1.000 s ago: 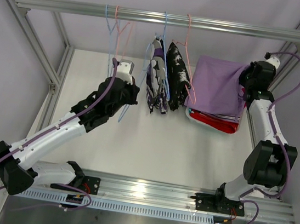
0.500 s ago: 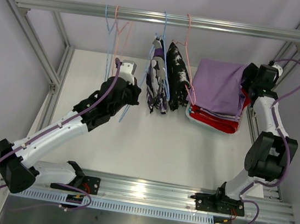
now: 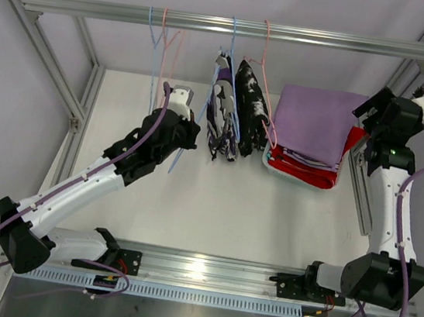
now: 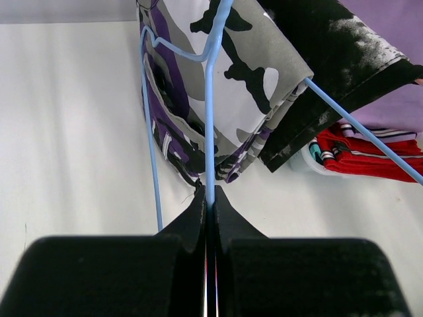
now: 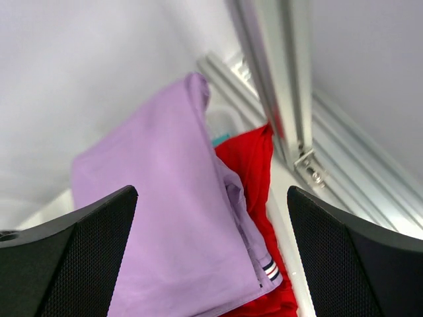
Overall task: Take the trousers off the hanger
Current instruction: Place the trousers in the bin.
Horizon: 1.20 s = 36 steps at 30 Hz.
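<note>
Nearest me, my left pincer [image 4: 209, 198] is clamped tight on the wire of the blue hanger [image 4: 209, 99], with nothing else in it. Just beyond its tips the printed pair [image 4: 251, 72] is draped on that hanger. The black blotched pair [image 4: 330, 46] hangs against it on the right.

Further right, the lilac pair [image 5: 158, 218] lies flat on the red pair [image 5: 254, 172], a sliver of teal showing under them, all piled in a white tub. My right pincer [image 5: 210, 191] hovers by the pile's far right edge, spread wide and empty, well apart from the two hanging pairs.

I judge the printed pair is next. The right arm would have to cross left, take its lower edge and draw it off while the left steadies the hanger. Farthest off, the rail [image 3: 229, 26] carries the hangers.
</note>
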Tool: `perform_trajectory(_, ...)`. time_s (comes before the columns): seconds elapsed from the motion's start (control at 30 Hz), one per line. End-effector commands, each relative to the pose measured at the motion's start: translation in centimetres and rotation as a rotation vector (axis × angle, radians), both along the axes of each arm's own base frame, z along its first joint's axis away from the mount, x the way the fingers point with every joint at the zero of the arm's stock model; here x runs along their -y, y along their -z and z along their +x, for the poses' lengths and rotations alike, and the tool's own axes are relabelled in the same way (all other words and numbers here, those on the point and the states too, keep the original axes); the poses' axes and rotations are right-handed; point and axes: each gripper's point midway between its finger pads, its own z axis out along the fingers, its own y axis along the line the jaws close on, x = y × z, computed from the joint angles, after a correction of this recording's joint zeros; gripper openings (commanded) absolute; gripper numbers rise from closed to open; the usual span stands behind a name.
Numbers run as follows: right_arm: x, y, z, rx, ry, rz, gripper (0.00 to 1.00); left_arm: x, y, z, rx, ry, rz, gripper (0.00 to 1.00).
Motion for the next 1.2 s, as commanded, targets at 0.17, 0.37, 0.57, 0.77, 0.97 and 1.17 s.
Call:
perform_trajectory(0.17, -1.2, -3.3, -1.8, 0.141, -0.037, -0.010, 0.99, 0.3, -3.9, -0.3, 0.060, 0.017, -0.089, 0.00)
perform_trajectory(0.37, -6.3, -0.8, 1.2, 0.089, -0.181, 0.005, 0.99, 0.2, -4.0, -0.4, 0.065, 0.018, -0.089, 0.00)
perform_trajectory(0.57, -11.6, 0.4, 5.4, 0.024, -0.299, -0.052, 0.99, 0.0, -4.2, -0.3, 0.076, 0.011, -0.084, 0.00)
perform_trajectory(0.77, -13.1, 1.1, 9.2, -0.010, -0.308, -0.098, 1.00, -0.1, -4.3, -0.4, 0.078, 0.013, -0.085, 0.00)
perform_trajectory(0.97, -12.8, 13.5, 11.3, -0.251, -0.292, -0.074, 0.99, -0.2, -4.6, -0.4, 0.083, 0.014, -0.091, 0.00)
perform_trajectory(1.17, -13.7, 20.4, 11.0, -0.421, -0.329, 0.013, 0.99, -0.3, -5.0, -0.6, 0.090, 0.025, -0.106, 0.00)
